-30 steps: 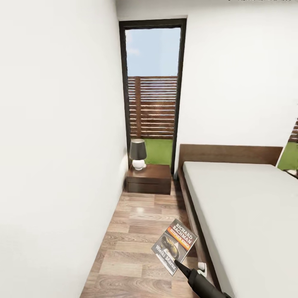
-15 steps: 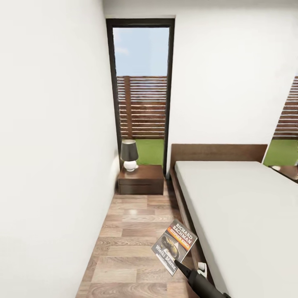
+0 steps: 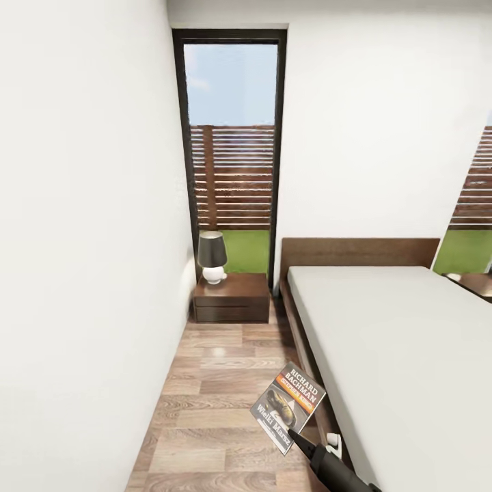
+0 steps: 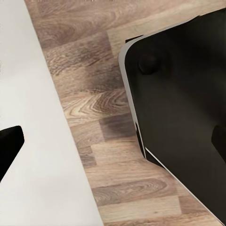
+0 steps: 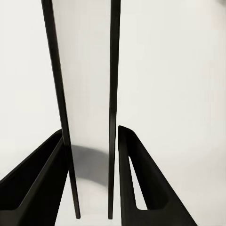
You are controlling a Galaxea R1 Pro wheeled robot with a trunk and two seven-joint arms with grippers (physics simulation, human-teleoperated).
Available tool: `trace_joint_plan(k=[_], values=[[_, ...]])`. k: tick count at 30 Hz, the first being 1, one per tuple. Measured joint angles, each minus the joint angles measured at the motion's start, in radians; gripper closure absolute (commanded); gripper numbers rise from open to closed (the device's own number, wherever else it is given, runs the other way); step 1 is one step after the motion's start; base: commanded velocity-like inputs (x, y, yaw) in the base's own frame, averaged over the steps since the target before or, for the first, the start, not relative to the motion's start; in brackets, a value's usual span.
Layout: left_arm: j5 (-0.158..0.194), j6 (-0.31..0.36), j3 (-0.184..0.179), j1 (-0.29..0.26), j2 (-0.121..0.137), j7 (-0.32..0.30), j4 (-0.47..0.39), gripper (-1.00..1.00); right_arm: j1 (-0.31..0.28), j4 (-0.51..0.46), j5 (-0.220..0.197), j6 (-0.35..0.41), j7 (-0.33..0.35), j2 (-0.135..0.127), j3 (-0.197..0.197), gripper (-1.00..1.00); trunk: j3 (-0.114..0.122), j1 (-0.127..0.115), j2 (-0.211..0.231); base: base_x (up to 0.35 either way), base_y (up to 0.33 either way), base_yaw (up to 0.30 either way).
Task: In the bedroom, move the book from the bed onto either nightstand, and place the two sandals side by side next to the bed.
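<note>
My right gripper (image 3: 295,436) holds the book (image 3: 289,406) low over the wood floor, beside the bed (image 3: 396,355). The dark cover with its orange band faces the head camera. In the right wrist view the book (image 5: 89,94) stands edge-on between the two black fingers (image 5: 40,179), clamped by my right gripper (image 5: 92,136). The dark brown nightstand (image 3: 231,301) sits ahead against the far wall, left of the headboard. My left gripper (image 4: 113,146) points at the floor with its fingers (image 4: 9,146) wide apart. The two sandals are out of view.
A dark-shaded lamp (image 3: 212,256) stands on the nightstand's left part. A white wall (image 3: 82,273) closes the left side of a narrow floor strip (image 3: 212,410) running to the nightstand. A tall window (image 3: 232,150) rises behind it. Black robot body (image 4: 183,117) fills part of the left wrist view.
The camera has moved: window and nightstand now sit farther left in the picture. The book stays held in my right gripper at the same spot in the view.
</note>
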Motion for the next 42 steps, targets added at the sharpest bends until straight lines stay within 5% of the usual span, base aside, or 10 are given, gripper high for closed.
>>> trace_joint_plan(k=[42], values=[[-0.002,-0.001,0.0,0.0,-0.002,0.002,0.0,-1.0,0.0,0.0,0.0,0.0,0.0,0.0,0.0,1.0,0.004,0.0,0.0,0.081,0.075,-0.026]])
